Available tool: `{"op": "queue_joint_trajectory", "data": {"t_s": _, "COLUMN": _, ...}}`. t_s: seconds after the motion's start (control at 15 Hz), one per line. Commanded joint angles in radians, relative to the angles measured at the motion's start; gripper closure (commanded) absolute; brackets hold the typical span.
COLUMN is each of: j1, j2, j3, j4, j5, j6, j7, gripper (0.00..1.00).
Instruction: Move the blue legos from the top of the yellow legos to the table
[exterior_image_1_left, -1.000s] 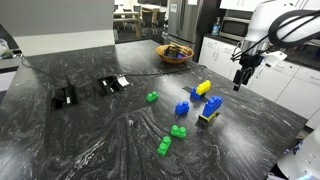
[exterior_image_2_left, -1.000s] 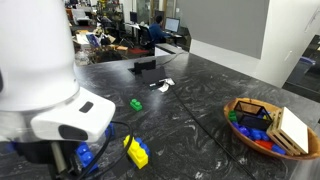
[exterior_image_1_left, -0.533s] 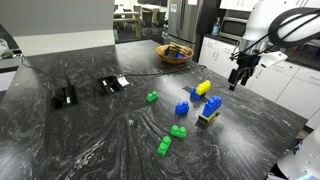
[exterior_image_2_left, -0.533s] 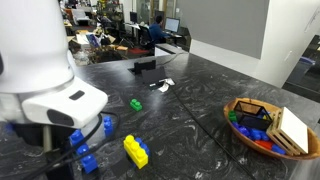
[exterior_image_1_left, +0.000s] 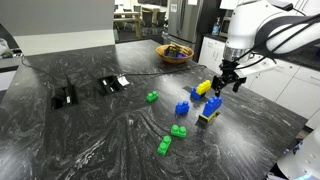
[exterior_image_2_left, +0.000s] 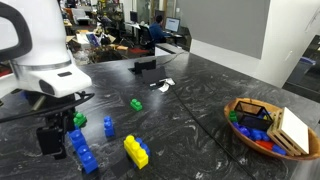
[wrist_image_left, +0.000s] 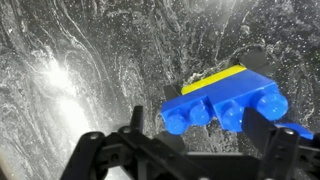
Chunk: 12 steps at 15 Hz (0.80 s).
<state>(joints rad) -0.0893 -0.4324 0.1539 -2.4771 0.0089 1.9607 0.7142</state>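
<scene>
Hand (exterior_image_1_left: 222, 88) has swung in from the far side over the last second and now hovers just above the blue legos (exterior_image_1_left: 213, 103), jaws spread wide, empty. Blue legos sit on the yellow legos (exterior_image_1_left: 207, 118), not yet on the surface (exterior_image_1_left: 100, 140). Judged: approach done, grasp pending.

The black marbled worktop (exterior_image_1_left: 90, 140) carries a wooden bowl (exterior_image_1_left: 175, 52) at twelve o'clock and a black gadget (exterior_image_1_left: 63, 96) at nine. A green brick (exterior_image_1_left: 152, 97) lies near centre, a blue block (exterior_image_1_left: 182, 108) and a yellow brick (exterior_image_1_left: 203, 88) at three.
</scene>
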Motion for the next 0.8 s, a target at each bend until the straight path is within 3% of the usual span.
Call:
{"op": "queue_joint_trajectory", "data": {"t_s": 0.0, "j1": 0.012, "j2": -0.002, "j3": -0.013, "j4": 0.001, "j5": -0.005, "j6": -0.002, "j7": 0.004, "gripper": 0.00}}
{"op": "queue_joint_trajectory", "data": {"t_s": 0.47, "j1": 0.011, "j2": -0.007, "j3": -0.017, "j4": 0.000, "j5": -0.004, "j6": -0.003, "j7": 0.002, "gripper": 0.00}}
{"op": "queue_joint_trajectory", "data": {"t_s": 0.73, "j1": 0.004, "j2": 0.024, "j3": -0.010, "j4": 0.037, "j5": 0.028, "j6": -0.017, "j7": 0.128, "gripper": 0.00}}
